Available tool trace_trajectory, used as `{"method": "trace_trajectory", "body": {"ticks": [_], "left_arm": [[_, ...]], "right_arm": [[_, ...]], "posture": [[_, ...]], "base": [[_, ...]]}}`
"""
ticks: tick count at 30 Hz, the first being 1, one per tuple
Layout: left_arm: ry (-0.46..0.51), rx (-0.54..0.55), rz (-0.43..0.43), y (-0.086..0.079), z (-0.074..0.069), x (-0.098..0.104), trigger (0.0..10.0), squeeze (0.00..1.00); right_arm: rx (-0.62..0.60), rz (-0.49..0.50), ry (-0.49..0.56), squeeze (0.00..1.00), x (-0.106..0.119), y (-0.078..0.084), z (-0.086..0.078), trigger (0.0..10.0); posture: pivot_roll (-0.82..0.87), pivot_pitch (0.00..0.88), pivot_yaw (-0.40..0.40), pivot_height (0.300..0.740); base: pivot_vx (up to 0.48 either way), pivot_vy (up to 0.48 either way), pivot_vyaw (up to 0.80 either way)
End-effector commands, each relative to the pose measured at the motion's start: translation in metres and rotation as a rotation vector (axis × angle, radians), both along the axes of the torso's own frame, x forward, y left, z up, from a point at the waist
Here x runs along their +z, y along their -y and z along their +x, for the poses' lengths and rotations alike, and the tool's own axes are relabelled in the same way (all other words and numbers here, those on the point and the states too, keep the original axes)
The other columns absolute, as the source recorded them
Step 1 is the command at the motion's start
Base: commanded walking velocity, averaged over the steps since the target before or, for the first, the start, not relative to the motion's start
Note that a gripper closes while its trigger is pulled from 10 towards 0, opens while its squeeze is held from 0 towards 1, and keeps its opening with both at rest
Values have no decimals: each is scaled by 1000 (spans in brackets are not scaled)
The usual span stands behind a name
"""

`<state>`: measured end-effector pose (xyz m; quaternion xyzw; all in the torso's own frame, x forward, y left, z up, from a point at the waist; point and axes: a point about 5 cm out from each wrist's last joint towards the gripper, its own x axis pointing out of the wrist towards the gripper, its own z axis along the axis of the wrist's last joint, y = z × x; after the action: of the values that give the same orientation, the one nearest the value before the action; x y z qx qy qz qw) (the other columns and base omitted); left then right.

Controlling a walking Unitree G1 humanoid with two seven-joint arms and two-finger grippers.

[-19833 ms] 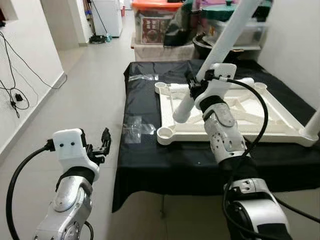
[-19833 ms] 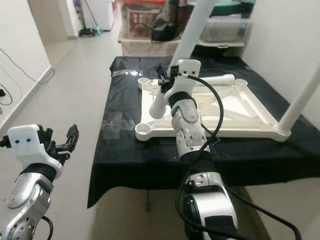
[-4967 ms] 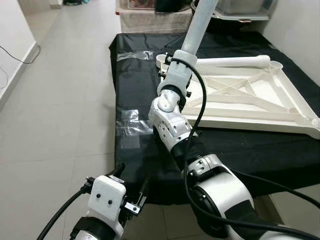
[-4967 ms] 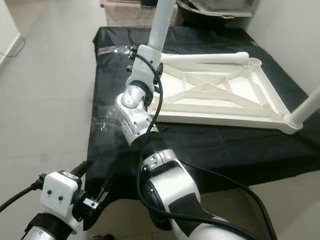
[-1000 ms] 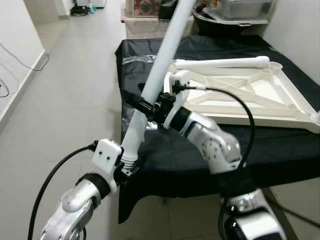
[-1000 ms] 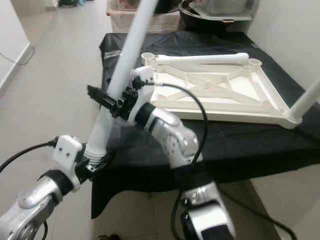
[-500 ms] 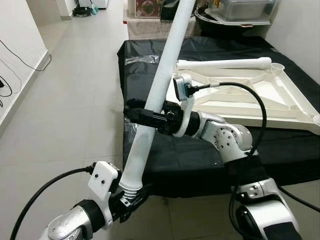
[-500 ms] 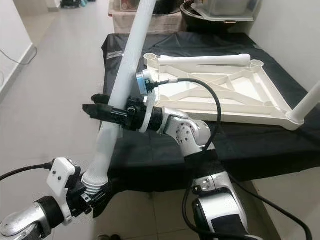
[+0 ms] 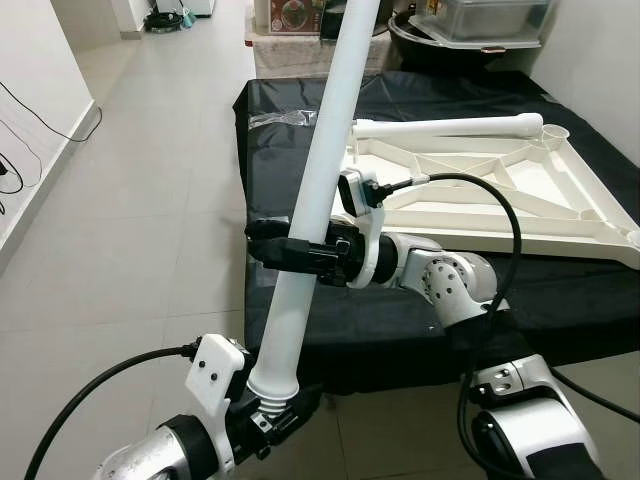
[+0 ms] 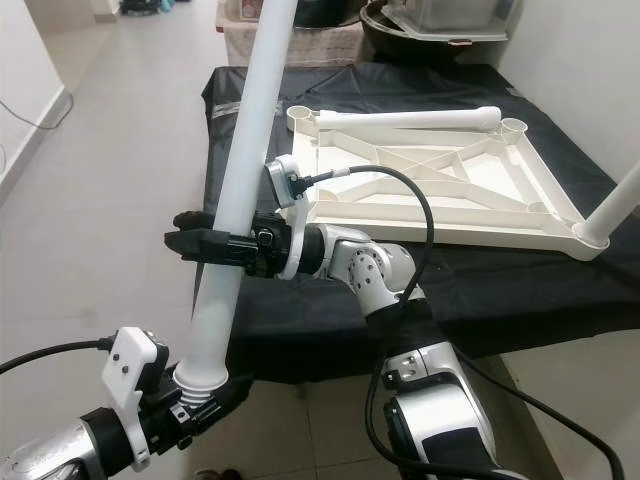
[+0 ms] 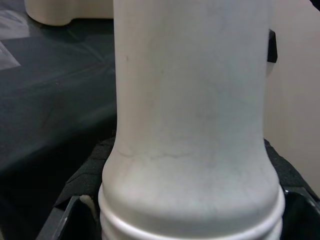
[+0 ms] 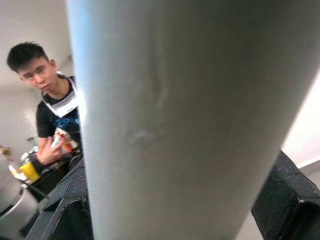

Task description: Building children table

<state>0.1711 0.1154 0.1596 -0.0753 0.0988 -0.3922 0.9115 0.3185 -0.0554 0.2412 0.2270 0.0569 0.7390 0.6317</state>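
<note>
A long white table leg (image 9: 325, 160) stands steeply tilted over the floor, off the table's left front corner. My right gripper (image 9: 268, 245) is shut on its middle. My left gripper (image 9: 280, 410) is shut on its ribbed lower end (image 11: 192, 215), with a black pad (image 11: 82, 187) on each side. The leg (image 12: 175, 125) is close up in the right wrist view. The white table top (image 9: 500, 195) lies upside down on the black cloth. A second leg (image 9: 450, 127) lies across its far edge. A third leg (image 10: 615, 210) stands in its right corner.
The black-clothed table (image 9: 300, 320) has strips of clear tape at its far left. Storage boxes and a pot (image 9: 450, 25) stand behind it. Bare tiled floor (image 9: 150, 200) spreads to the left, up to a wall with cables (image 9: 20, 140). A person (image 12: 52, 115) stands behind.
The leg has swung more upright. My left gripper has sunk lower with the leg's ribbed end, and my right gripper has shifted slightly down the leg.
</note>
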Motion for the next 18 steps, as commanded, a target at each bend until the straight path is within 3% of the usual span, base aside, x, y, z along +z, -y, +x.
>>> {"method": "trace_trajectory", "body": {"ticks": [1, 18], "left_arm": [[-13, -33, -3, 4, -5, 0, 10000, 0], [-1, -37, -14, 11, -1, 2, 10000, 0]], "right_arm": [[47, -11, 8, 0, 4, -4, -3, 10000], [187, 8, 29, 0, 6, -4, -20, 10000]], "posture": [[74, 156, -16, 740], [69, 155, -18, 740]], "base": [[0, 0, 0], [0, 0, 0]]}}
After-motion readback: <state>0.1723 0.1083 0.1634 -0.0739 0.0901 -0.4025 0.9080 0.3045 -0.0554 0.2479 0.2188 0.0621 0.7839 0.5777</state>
